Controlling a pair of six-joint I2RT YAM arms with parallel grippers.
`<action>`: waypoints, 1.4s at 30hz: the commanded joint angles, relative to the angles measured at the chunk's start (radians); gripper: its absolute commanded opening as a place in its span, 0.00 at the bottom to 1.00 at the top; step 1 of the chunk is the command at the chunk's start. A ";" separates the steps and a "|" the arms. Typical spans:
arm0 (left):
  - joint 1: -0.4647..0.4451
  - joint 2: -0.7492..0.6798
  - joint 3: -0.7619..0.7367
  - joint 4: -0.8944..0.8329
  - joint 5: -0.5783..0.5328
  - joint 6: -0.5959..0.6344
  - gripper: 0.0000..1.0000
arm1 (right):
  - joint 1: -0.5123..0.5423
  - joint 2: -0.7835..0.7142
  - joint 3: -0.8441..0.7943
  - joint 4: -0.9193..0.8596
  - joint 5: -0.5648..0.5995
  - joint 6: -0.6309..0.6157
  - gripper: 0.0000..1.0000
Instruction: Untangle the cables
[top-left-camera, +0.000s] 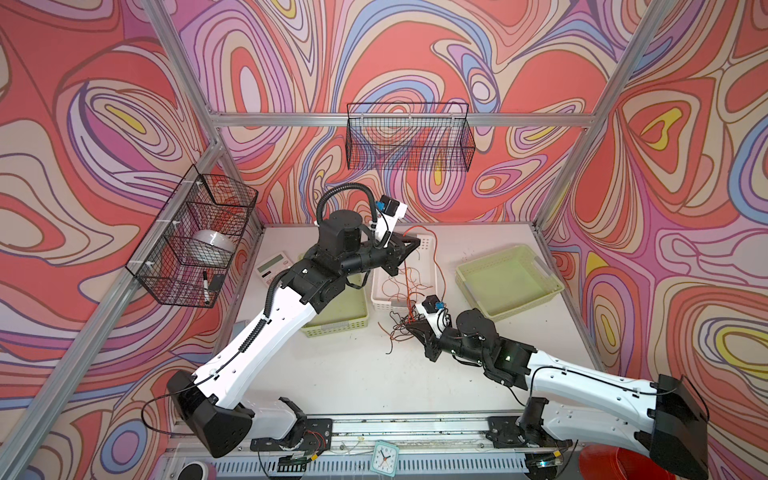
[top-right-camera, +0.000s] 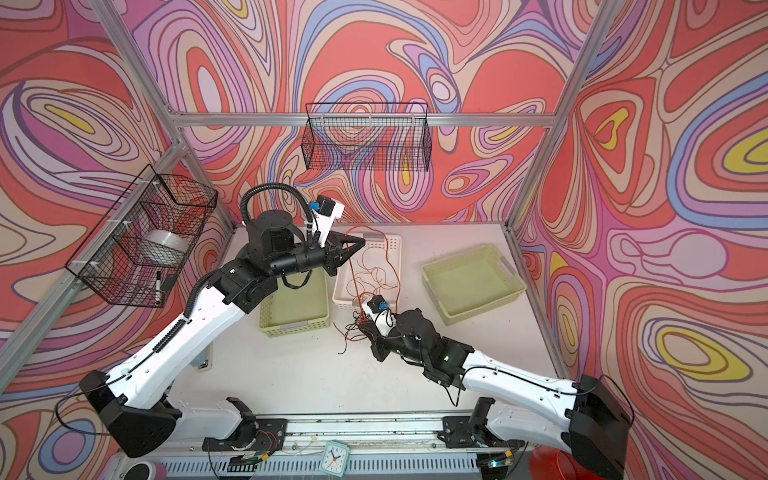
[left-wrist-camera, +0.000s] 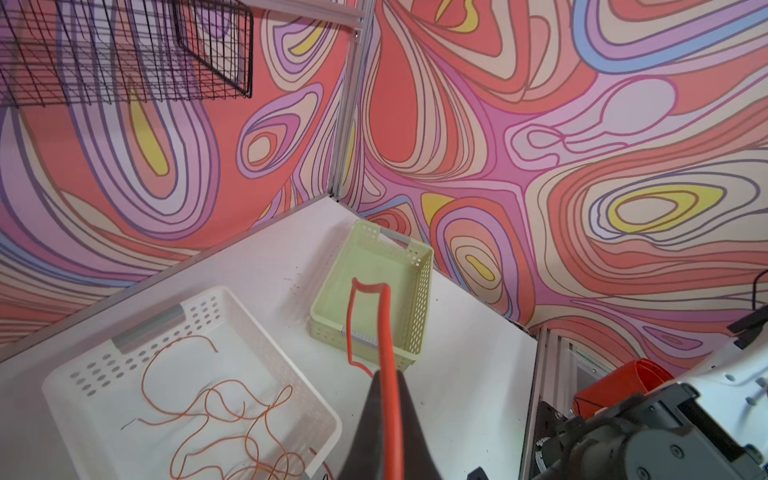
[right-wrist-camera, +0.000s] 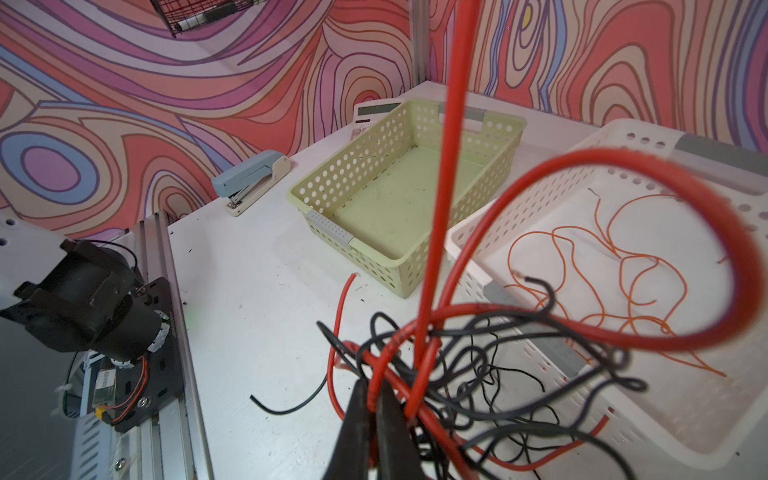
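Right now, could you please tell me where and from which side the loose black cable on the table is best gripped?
Probably at the free end of the black cable, which lies flat on bare table, clear of the tangle. Come straight down from above, jaws across the strand; farther in, it disappears under crossing red and black loops.

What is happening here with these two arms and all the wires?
The left pincer, raised over the white basket, is shut on a red cable that runs straight down to a red-and-black tangle on the table. The right pincer is shut on that tangle. Thin orange cables lie loose in the basket.
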 joint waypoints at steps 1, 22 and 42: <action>0.015 -0.032 0.092 0.196 0.078 -0.059 0.00 | 0.017 -0.047 -0.081 -0.172 0.055 0.055 0.00; -0.073 -0.048 -0.139 0.319 0.214 -0.143 0.00 | 0.015 -0.102 -0.141 0.061 0.181 0.384 0.71; -0.116 -0.080 -0.214 0.505 0.159 -0.291 0.00 | 0.012 0.045 -0.170 0.335 0.324 0.303 0.33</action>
